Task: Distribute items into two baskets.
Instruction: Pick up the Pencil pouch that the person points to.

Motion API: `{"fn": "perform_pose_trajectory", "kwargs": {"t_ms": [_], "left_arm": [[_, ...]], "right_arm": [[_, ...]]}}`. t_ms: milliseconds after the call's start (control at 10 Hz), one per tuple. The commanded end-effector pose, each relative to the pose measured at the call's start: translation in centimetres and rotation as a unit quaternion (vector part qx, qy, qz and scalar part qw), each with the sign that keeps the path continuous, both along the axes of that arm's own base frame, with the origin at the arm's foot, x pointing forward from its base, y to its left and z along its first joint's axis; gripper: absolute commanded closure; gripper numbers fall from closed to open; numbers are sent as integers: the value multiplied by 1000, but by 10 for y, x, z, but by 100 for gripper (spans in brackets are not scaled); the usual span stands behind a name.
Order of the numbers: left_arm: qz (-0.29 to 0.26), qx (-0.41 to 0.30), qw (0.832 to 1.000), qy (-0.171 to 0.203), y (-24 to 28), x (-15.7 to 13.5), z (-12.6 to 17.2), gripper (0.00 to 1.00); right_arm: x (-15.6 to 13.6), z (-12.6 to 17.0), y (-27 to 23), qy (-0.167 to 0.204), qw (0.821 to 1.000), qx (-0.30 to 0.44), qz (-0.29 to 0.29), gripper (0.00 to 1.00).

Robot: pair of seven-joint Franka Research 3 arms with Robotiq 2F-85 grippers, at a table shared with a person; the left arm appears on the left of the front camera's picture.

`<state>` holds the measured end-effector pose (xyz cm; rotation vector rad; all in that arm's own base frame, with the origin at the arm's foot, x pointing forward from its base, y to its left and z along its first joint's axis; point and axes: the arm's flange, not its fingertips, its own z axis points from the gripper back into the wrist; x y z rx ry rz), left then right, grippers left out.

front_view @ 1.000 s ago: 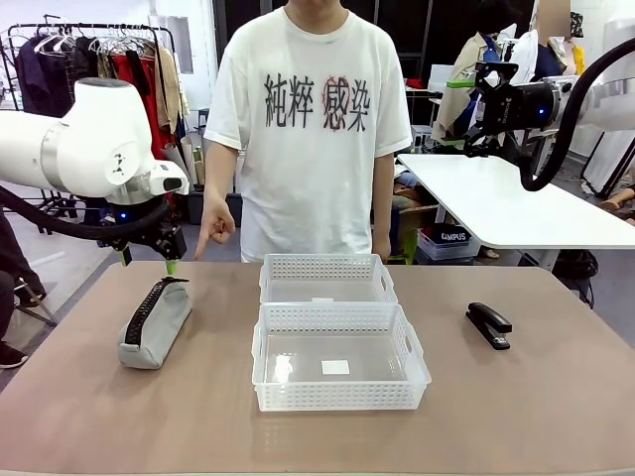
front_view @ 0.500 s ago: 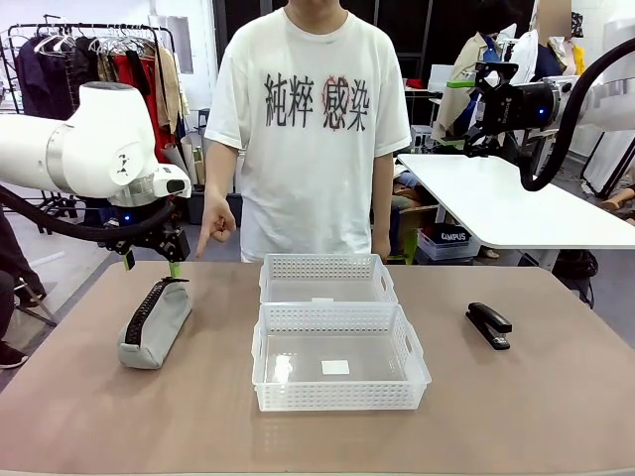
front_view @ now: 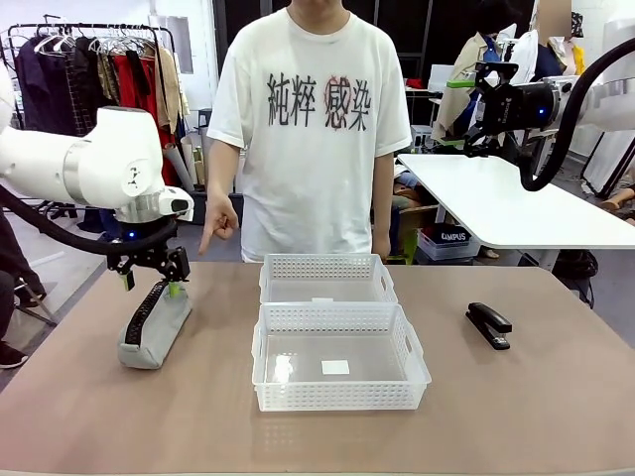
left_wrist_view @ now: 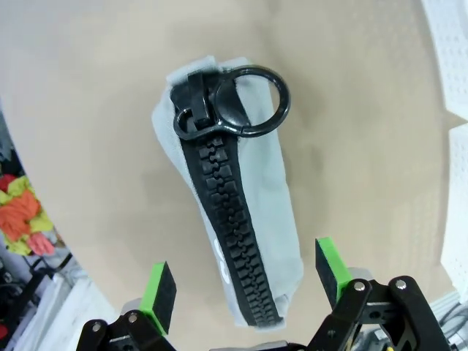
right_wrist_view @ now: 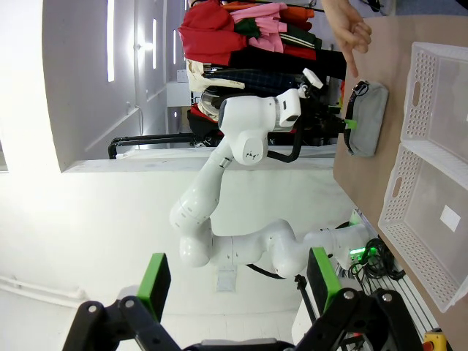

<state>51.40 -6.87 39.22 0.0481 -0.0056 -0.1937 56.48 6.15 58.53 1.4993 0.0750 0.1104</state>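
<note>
While the left gripper (front_view: pixel 149 285) hangs low over the far end of the soft grey fabric pencil pouch with the black zipper (front_view: pixel 154 327), its jaws stand spread wide and pinch nothing. Seen from the left wrist, the gripper (left_wrist_view: pixel 246 281) has one green pad on each side of the pouch (left_wrist_view: pixel 248 197), with bare tabletop showing between each pad and the fabric. The zipper's round black pull ring (left_wrist_view: pixel 252 99) lies at the 12 o'clock end of that picture. The pouch lies on the brown table (front_view: pixel 99 416) at 9 o'clock of the two white lattice plastic baskets. The smaller basket (front_view: pixel 327 266) sits at 12 o'clock of the larger basket (front_view: pixel 337 397) and touches it. The small black stapler (front_view: pixel 489 325) lies on the table at 3 o'clock of the baskets, well apart from them. The right gripper (front_view: pixel 474 107) is raised high at 2 o'clock, far above the table, its jaws spread and empty; its green pads (right_wrist_view: pixel 155 281) stand wide in the right wrist view. A person's hand (front_view: pixel 218 226) points down at 11 o'clock, near the pouch's far end.
</note>
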Motion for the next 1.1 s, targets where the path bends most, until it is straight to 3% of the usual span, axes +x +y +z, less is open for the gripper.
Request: {"fn": "perform_pose_trajectory", "kwargs": {"t_ms": [0,200,300,500,800,1000], "left_arm": [[20,-12,999,46,6,6,-5,0],[23,-13,998,61,11,6,-15,0],[24,-13,998,53,12,2,-18,5],[27,-20,999,28,15,-1,-16,44],[25,-17,999,27,14,-4,-15,100],[23,-15,999,20,15,-5,-10,100]], "right_arm": [[-1,2,0,-2,1000,1,1,0],[-1,2,0,-2,1000,1,1,0],[-1,2,0,-2,1000,1,1,0],[-1,2,0,-2,1000,1,1,0],[-1,2,0,-2,1000,1,1,0],[-1,2,0,-2,1000,1,1,0]]}}
